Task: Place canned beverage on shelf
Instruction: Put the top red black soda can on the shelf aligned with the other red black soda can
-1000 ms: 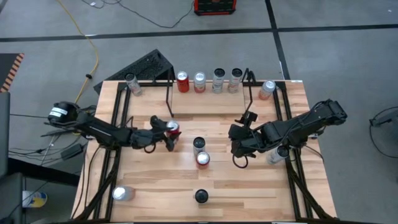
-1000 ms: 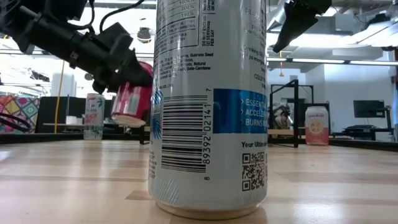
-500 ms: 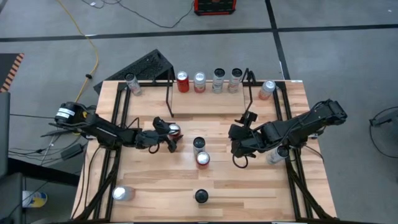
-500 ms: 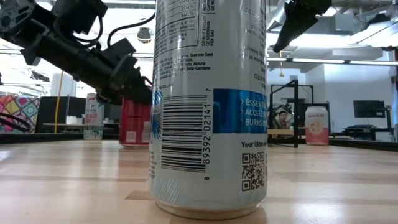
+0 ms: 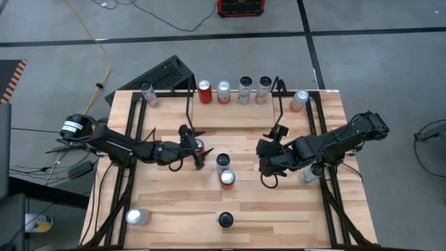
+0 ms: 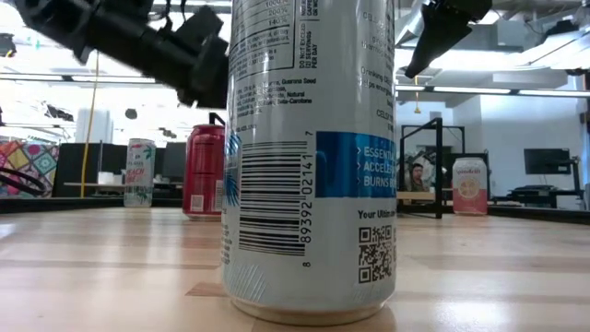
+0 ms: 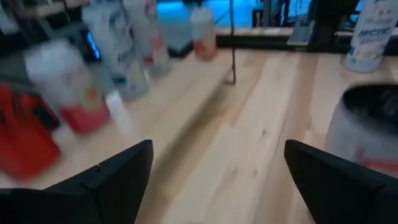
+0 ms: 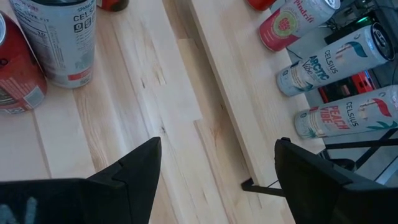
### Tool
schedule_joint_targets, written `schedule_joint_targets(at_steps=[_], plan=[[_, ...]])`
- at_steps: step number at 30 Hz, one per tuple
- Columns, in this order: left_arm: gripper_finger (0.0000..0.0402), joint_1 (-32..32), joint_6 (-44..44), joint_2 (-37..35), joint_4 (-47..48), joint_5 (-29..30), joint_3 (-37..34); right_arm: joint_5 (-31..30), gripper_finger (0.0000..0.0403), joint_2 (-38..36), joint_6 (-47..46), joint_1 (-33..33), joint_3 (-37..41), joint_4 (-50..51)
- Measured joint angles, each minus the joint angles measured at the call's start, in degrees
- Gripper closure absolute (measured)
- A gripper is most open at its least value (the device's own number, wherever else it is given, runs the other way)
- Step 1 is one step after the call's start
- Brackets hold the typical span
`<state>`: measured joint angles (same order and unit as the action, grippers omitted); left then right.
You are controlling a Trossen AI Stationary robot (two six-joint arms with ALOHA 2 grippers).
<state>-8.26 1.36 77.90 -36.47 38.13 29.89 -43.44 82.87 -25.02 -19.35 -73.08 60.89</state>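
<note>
A: Nearest the low camera stood a tall silver can (image 6: 309,157) on the table (image 5: 237,206), filling the view. What of the hands?

B: The left hand (image 5: 192,145) hung mid-table with its fingers spread wide, gripping nothing; a red can (image 6: 205,171) stood upright just under it, let go. The right hand (image 5: 265,166) waited opposite, open and empty.

A: And the shelf (image 5: 233,97)?

B: At the far edge, with four cans standing in a row between its end loops. Its front part was still bare, while the red can, two more cans mid-table and others near the edges stayed off it.

A: Anything unclear?

B: The left wrist view was blurred; the silver can hid part of the table.
</note>
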Motion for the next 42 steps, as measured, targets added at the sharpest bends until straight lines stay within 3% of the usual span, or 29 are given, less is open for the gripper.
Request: schedule_joint_targets(at_steps=[2,4,8,11,13,16,22,32,42], plan=[[0.0050,0.0,4.4,-1.1,2.8,0.8,3.0,0.0,0.0112,0.0,0.0,0.0,0.0,0.1],[0.0050,0.0,5.7,-3.6,11.6,1.0,7.2,0.0,0.0112,0.0,0.0,0.0,0.0,0.2],[0.0050,3.0,-3.4,-8.1,45.3,-1.6,20.7,0.1,0.0112,0.0,0.0,0.0,0.0,0.4],[0.0049,8.4,-11.8,-8.6,68.5,-14.6,31.2,0.0,0.0112,0.0,0.0,0.0,0.0,0.4],[0.0049,11.4,-13.8,-7.7,75.8,-23.9,34.7,0.1,0.0112,0.0,0.0,0.4,0.0,0.3],[0.0049,13.7,-9.8,-6.5,79.5,-31.3,35.5,0.1,0.0112,0.0,0.0,0.8,0.0,0.0],[0.0049,15.4,-0.7,-2.6,79.9,-36.2,35.5,0.1,0.0112,0.0,-0.4,0.6,0.0,-0.3],[0.0049,16.0,2.0,7.2,77.5,-37.9,35.5,0.2,0.0112,0.0,-0.4,0.6,0.0,0.0],[0.0049,16.0,3.6,11.5,79.5,-38.2,35.5,0.2,0.0112,0.0,0.0,0.6,0.0,0.3]])
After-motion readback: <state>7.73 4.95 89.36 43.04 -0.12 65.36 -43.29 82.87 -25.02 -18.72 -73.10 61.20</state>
